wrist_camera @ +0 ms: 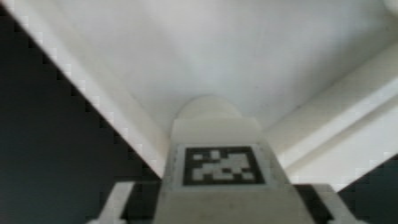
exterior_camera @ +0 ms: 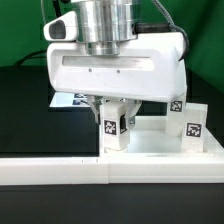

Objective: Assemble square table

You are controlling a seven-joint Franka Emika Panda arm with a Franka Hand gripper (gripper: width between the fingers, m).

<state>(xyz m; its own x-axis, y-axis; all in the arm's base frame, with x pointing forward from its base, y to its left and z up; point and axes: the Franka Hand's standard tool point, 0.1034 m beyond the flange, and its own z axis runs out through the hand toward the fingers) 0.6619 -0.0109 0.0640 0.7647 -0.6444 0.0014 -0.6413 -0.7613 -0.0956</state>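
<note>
square table: the white plastic flat square slab with a raised rim [exterior_camera: 160, 140] lies on the black table surface [exterior_camera: 30, 110], just behind the long white barrier wall [exterior_camera: 110, 172] that runs across the front of the exterior view.
leg in hand: a short white block leg with a black-and-white square tag [exterior_camera: 114, 132] stands upright on the slab, directly under the arm; the wrist view shows its rounded lower end and tag [wrist_camera: 221, 160] framed by the slab's white rim.
second leg: another white tagged block leg [exterior_camera: 191, 128] stands apart toward the exterior view's right.
fingers: the two-finger gripper [exterior_camera: 113, 112] straddles the upright leg, a finger on each side; whether the pads already press it or a sliver of gap remains, i cannot tell.
step in hand: it looks like taking hold of the leg to seat it in the slab.
doing it well: keep the leg centred between the fingers, close squarely on its flat faces, hold it vertical, and avoid nudging the slab while the grip settles.
</note>
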